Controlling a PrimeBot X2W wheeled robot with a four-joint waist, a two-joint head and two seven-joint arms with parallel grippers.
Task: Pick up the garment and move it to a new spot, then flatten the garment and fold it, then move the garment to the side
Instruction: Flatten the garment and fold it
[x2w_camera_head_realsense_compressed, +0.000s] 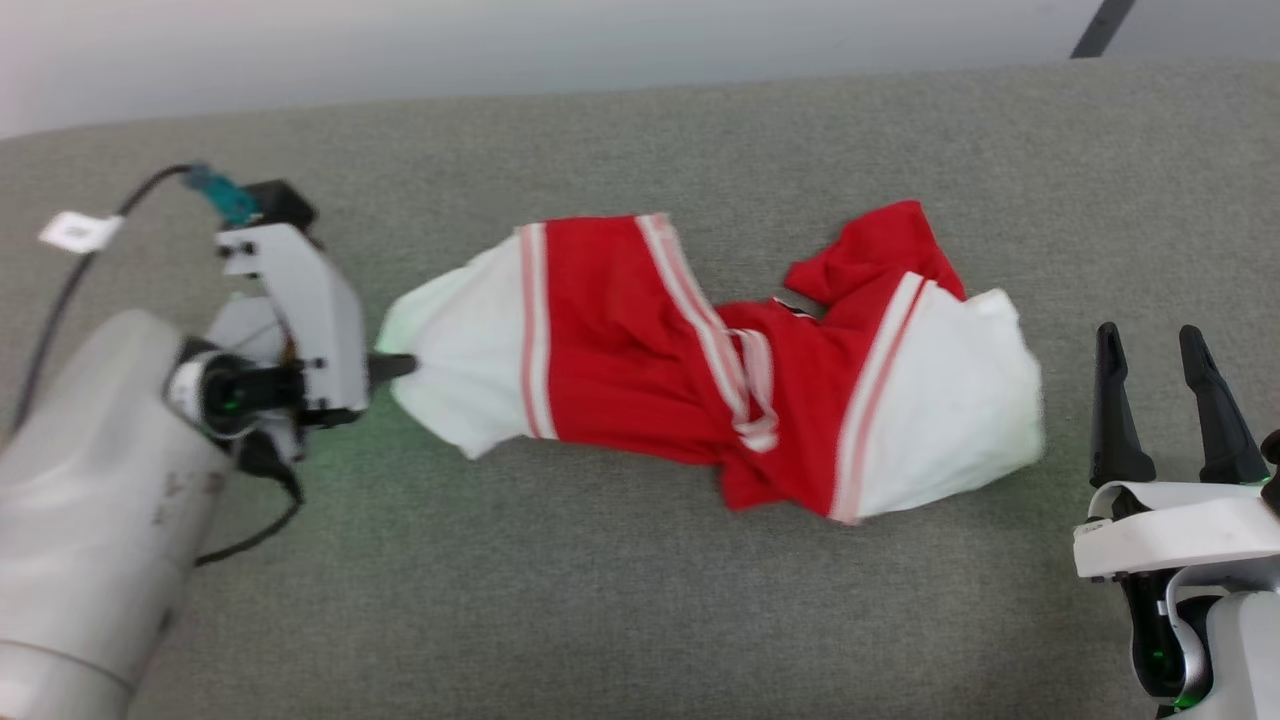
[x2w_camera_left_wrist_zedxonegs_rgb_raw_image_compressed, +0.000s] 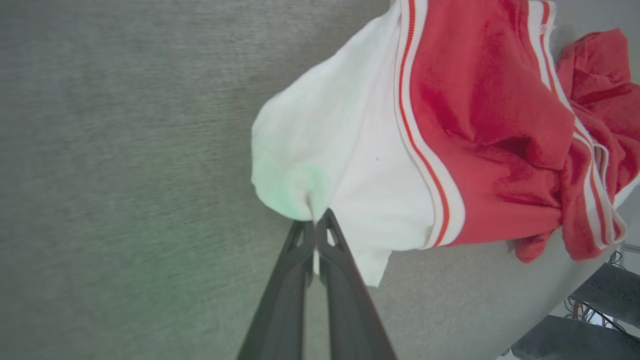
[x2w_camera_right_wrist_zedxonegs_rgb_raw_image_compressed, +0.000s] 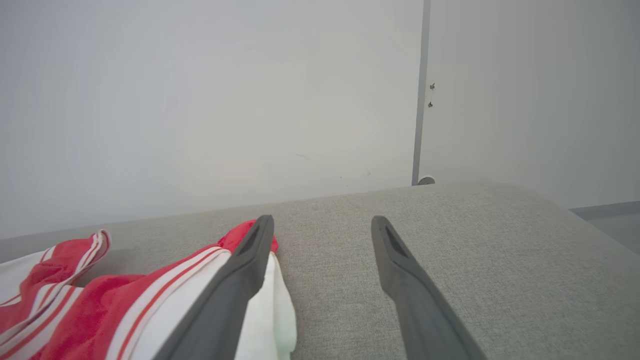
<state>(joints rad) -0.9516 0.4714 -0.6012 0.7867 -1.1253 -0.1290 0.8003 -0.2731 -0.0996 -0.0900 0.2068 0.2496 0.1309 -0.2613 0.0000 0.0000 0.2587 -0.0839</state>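
Observation:
The garment (x2w_camera_head_realsense_compressed: 640, 350) lies crumpled across the middle of a grey cushioned surface (x2w_camera_head_realsense_compressed: 600, 600), red with white sleeves and white-and-red stripe trim; its number is hidden in the folds. My left gripper (x2w_camera_head_realsense_compressed: 405, 366) is shut on the edge of the left white sleeve (x2w_camera_left_wrist_zedxonegs_rgb_raw_image_compressed: 320, 165), the fingers (x2w_camera_left_wrist_zedxonegs_rgb_raw_image_compressed: 345, 280) pinched together on the cloth. My right gripper (x2w_camera_head_realsense_compressed: 1150, 345) stands open just right of the garment's right white sleeve (x2w_camera_head_realsense_compressed: 950, 410), apart from it. In the right wrist view the garment (x2w_camera_right_wrist_zedxonegs_rgb_raw_image_compressed: 100, 300) lies left of the open fingers (x2w_camera_right_wrist_zedxonegs_rgb_raw_image_compressed: 400, 270).
The grey surface's far edge meets a pale wall (x2w_camera_right_wrist_zedxonegs_rgb_raw_image_compressed: 200, 100). A black cable (x2w_camera_head_realsense_compressed: 70, 280) with a white tag runs along the left arm. A dark pole (x2w_camera_head_realsense_compressed: 1100, 28) shows at the top right. Cables and dark steps (x2w_camera_left_wrist_zedxonegs_rgb_raw_image_compressed: 600, 295) lie beyond the surface's edge.

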